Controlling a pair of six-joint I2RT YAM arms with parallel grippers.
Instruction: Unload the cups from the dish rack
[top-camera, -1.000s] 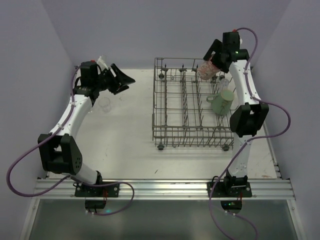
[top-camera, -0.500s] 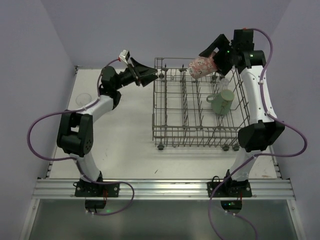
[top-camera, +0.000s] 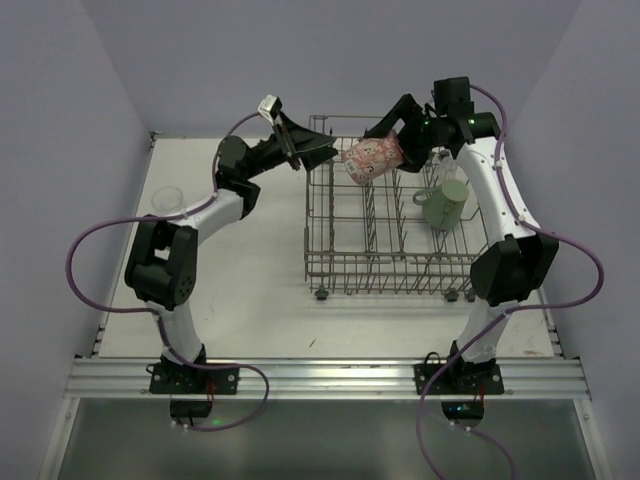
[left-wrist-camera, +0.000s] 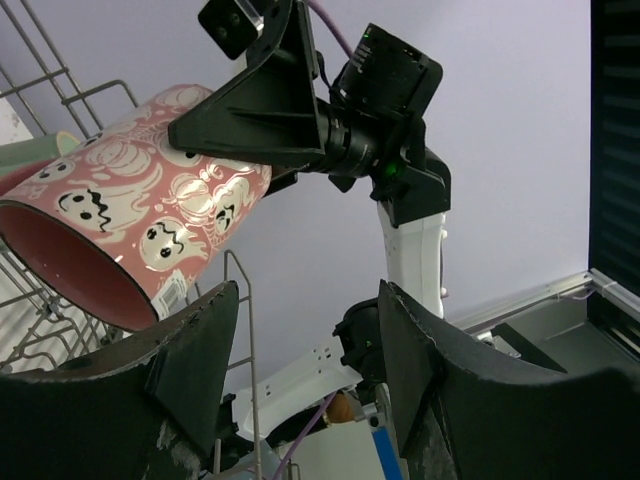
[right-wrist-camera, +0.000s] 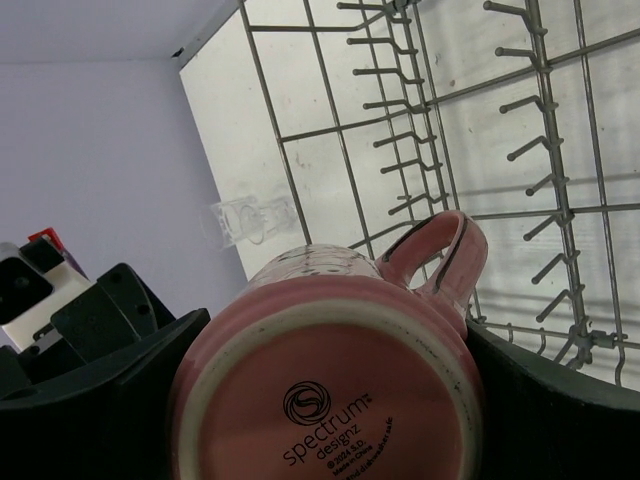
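Dish rack (top-camera: 385, 225): grey wire, centre-right of the top view, mint-green mug (top-camera: 445, 205) at its right side; one clear glass (top-camera: 167, 198) on the table (top-camera: 250, 270), far left. Pink cup (top-camera: 368, 160): ghost-and-pumpkin pattern, handled, tipped sideways above the rack's upper-left corner, right gripper (top-camera: 392, 128) clamped on its base end. Left gripper (top-camera: 318, 150): fingers spread, empty, just beside the cup's mouth.

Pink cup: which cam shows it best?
Left wrist: the pink cup shows side-on, ghost and pumpkin print and open mouth clear. Right wrist shows only its base with maker's stamp and the handle. Top external shows it small, held sideways by the right gripper above the dish rack.
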